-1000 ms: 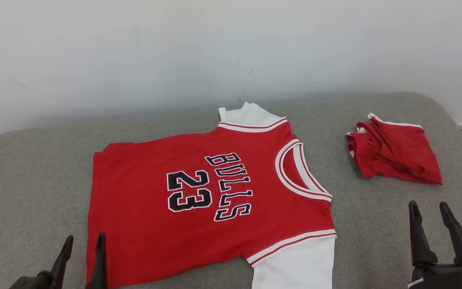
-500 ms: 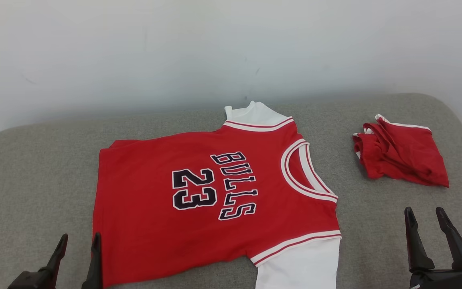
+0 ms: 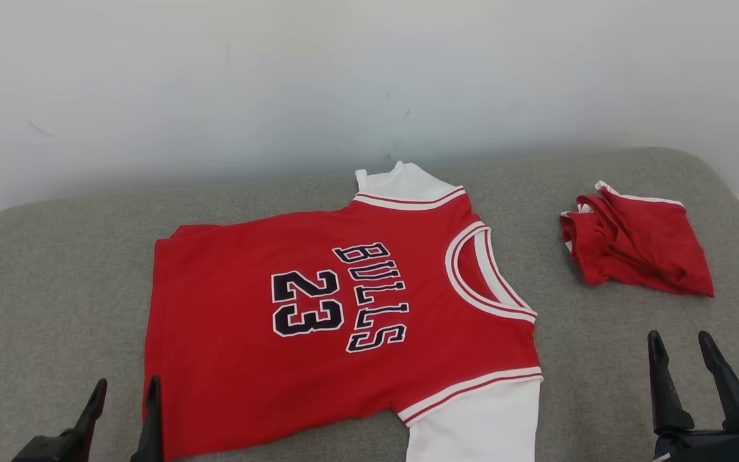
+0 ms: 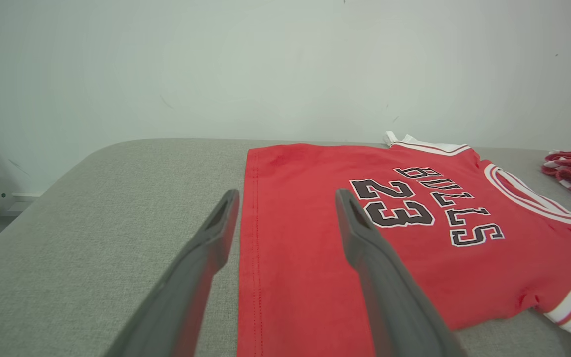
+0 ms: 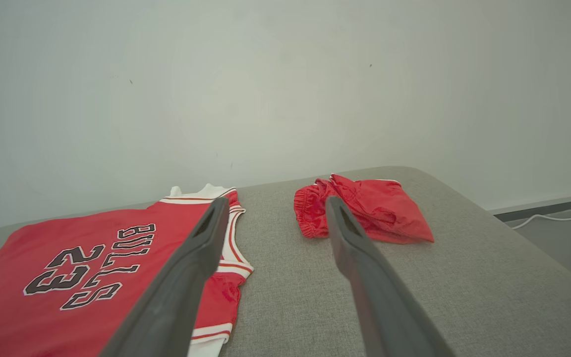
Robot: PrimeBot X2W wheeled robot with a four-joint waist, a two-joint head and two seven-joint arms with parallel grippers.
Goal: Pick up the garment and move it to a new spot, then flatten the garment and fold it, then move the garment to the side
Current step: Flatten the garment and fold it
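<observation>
The jersey (image 3: 337,321) lies spread flat, print up, mid-worktop (image 3: 55,289), collar toward the right, seemingly smoothed ready for folding. Folded red shorts (image 3: 639,244) sit well apart at the right, probably already set aside. The left gripper (image 3: 127,385) hovers by the hem's near corner and the right gripper (image 3: 679,337) out past the near sleeve, both jaws wide and empty.

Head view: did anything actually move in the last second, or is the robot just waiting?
Hardly anything. The whole picture shifted slightly; that is the view itself moving, not the clothes. The left gripper and right gripper sit a touch lower in view, both open, holding nothing. Unchanged: the jersey lies spread on the grey cushion, the red shorts bundled to its right.
</observation>
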